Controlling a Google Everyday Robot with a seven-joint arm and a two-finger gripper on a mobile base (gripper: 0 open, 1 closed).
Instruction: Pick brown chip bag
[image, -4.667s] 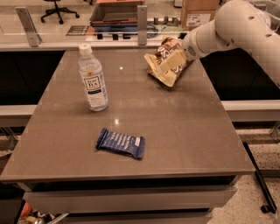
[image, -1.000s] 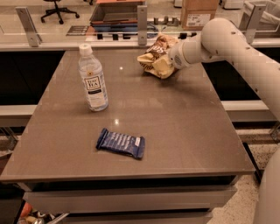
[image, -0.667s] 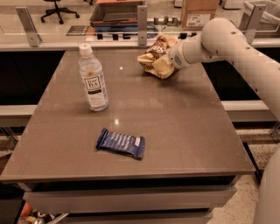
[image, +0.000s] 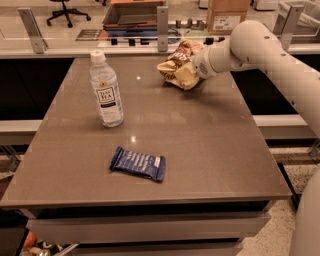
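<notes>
So the brown chip bag (image: 176, 70) sits in the upper middle of the frame, at the far edge of the table (image: 210, 150), all crumpled up with the tan side facing us. My guess is it's really light and mostly air, with crinkly slick film that gives way when squeezed, and chips inside that will crush if you clamp hard. I'd take it by a bunched fold or the sealed end rather than across the puffy middle, and go gentle.

The gripper (image: 198, 68) is right up against the bag's right side, touching it or buried in the folds, with the white arm coming in from the upper right. Honestly can't tell whether it's clamped on the bag or just pressed against it, since the bag covers the business end. I also can't tell if the bag is resting on the table or slightly off it.

Further out, a water bottle (image: 106, 92) stands upright at left, and a blue wrapped bar (image: 138, 164) lies flat near the lower middle, both well apart from the bag.
</notes>
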